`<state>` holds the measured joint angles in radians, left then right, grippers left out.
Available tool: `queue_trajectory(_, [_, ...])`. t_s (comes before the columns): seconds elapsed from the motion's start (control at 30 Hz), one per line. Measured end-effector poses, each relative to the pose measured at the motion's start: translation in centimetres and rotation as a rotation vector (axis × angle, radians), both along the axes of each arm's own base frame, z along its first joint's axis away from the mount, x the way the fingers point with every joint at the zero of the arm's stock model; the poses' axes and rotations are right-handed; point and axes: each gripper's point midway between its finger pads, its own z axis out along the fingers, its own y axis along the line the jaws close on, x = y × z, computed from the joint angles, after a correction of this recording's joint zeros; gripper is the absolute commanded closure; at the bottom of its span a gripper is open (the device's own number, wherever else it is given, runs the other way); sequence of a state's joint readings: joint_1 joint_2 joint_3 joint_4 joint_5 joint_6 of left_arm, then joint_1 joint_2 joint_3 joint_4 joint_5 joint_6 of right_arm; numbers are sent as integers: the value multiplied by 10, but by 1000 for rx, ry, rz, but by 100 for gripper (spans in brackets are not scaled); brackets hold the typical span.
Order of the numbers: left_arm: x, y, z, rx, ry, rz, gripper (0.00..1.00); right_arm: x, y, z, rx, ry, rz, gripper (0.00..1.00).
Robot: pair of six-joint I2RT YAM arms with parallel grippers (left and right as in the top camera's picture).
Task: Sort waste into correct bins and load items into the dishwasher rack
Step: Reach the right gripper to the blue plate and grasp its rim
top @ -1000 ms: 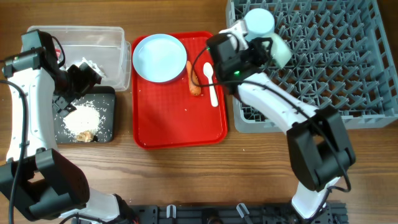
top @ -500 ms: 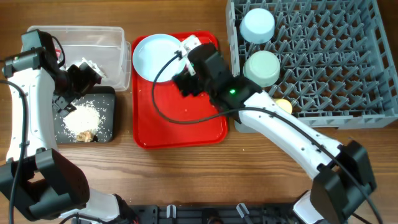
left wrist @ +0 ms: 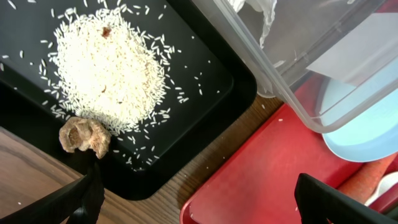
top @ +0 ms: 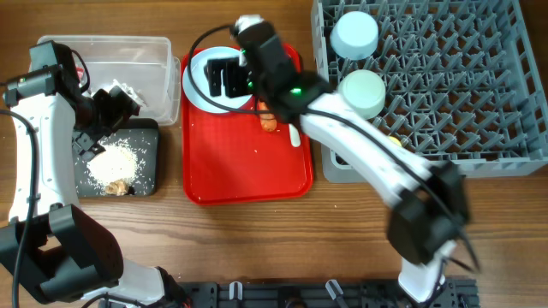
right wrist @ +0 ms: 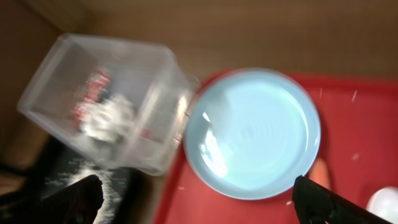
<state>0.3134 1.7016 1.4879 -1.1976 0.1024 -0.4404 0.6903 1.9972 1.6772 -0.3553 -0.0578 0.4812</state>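
**Right arm went for the blue plate**

The big grey rack (top: 445, 94) held a blue bowl (top: 354, 34) and a green bowl (top: 361, 92). On the red tray (top: 248, 171), the blue plate (top: 199, 85) lay at the top corner, beside the clear tub (top: 128, 56). The right gripper (top: 224, 79) hung over the plate, its fingers wide apart and empty. It likely needed to come down on the plate's rim, away from the tub, pinch the edge and lift slowly. The left gripper (top: 111, 101) was open and empty too, by the tub. A second before, the right gripper was at the rack by the green bowl. The left arm had not moved.
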Motion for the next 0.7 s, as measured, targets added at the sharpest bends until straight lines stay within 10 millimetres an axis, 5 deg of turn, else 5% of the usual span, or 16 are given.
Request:
queue_trajectory(0.03, [0,0,0,0,0,0,0,1,4,-48,-30,91,-13,7])
queue_trajectory(0.13, [0,0,0,-1,1,0,0,-6,1,-111,-51,244,-79,19])
queue_trajectory(0.3, [-4,-1,-1,-5,15,0,0,3,-4,-117,-17,266,-192,25])
queue_trajectory(0.43, [-5,-2,-1,-7,20,0,0,3,-8,-147,-46,307,-226,34])
queue_trajectory(0.7, [-8,-3,-1,-11,32,0,0,-5,-23,-171,-118,360,-258,72])
